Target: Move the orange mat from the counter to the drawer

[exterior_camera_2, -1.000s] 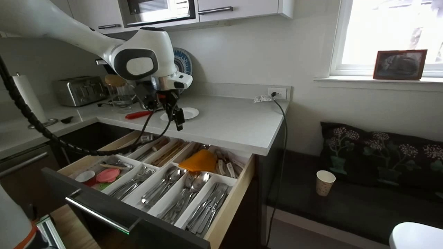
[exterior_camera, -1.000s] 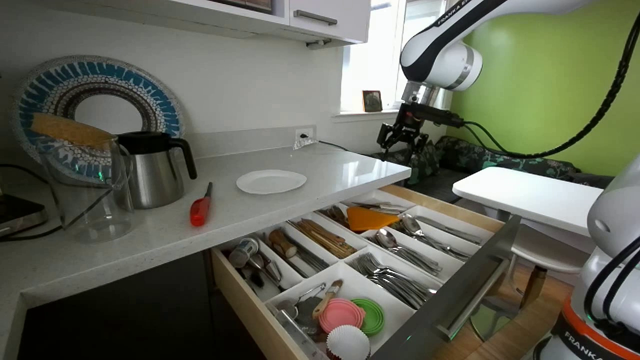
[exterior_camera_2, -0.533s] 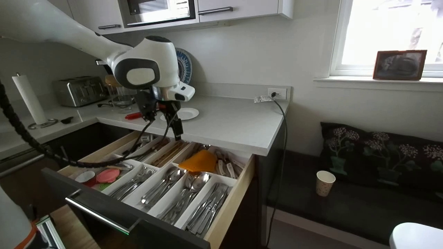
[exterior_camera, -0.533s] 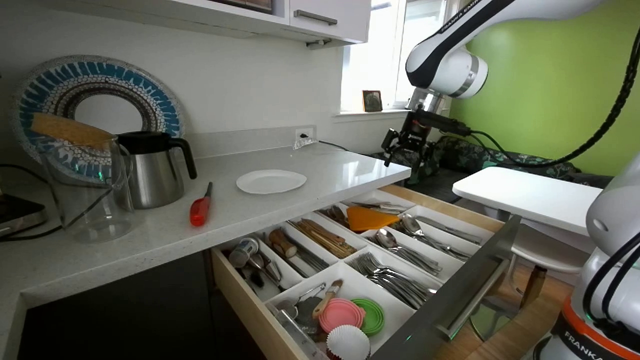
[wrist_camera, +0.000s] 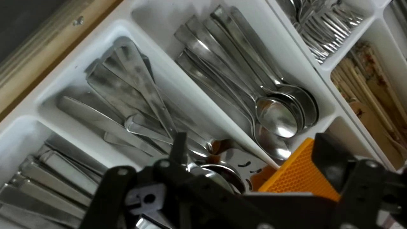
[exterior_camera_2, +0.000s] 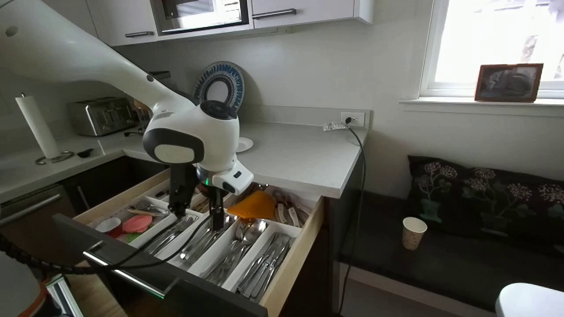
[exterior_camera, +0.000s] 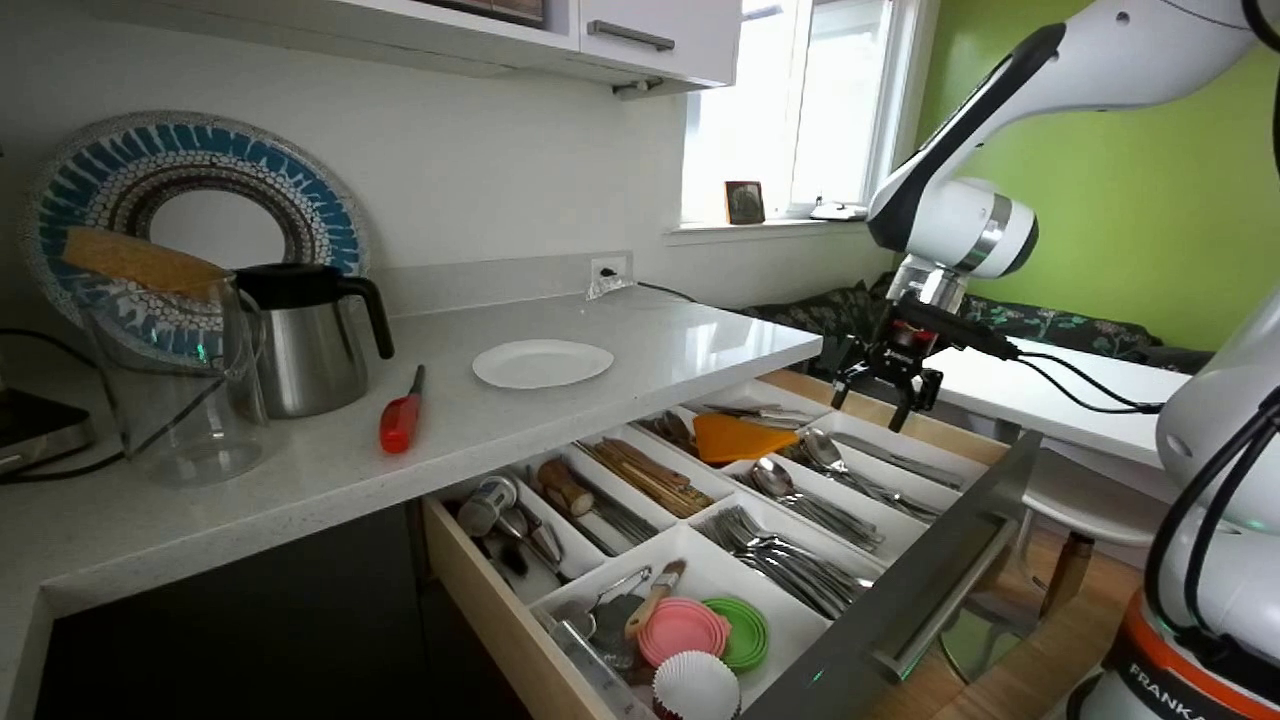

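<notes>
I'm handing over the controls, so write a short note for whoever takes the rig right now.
Hand: open, holding nothing, over the open drawer.
Orange mat: in the drawer, apparently folded, next to spoons; apart from the hand.
Counter: a white plate lies on it; leave that alone.
Done: the mat is off the counter and in the drawer.
Left: the open hand is still coming down into the drawer; perhaps laying the mat flatter if the drawer is to be shut.
</notes>
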Robot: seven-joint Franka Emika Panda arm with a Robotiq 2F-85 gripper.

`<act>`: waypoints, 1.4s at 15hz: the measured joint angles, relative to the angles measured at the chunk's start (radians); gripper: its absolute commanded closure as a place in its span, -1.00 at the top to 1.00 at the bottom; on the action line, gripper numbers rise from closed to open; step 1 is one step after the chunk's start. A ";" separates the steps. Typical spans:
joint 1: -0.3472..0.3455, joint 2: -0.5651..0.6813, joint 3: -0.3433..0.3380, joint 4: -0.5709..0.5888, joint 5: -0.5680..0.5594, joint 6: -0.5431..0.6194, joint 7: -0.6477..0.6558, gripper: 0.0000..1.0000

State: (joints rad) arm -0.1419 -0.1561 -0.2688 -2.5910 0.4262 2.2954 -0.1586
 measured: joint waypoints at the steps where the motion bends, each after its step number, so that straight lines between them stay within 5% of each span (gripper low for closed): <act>1: -0.001 0.007 -0.002 -0.002 0.012 0.002 -0.011 1.00; 8: 0.000 0.017 0.004 0.003 0.040 -0.004 -0.016 1.00; 21: -0.015 0.346 0.067 0.179 0.590 -0.029 -0.206 1.00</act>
State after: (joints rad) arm -0.1569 0.1894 -0.2021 -2.4124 1.0160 2.2663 -0.3642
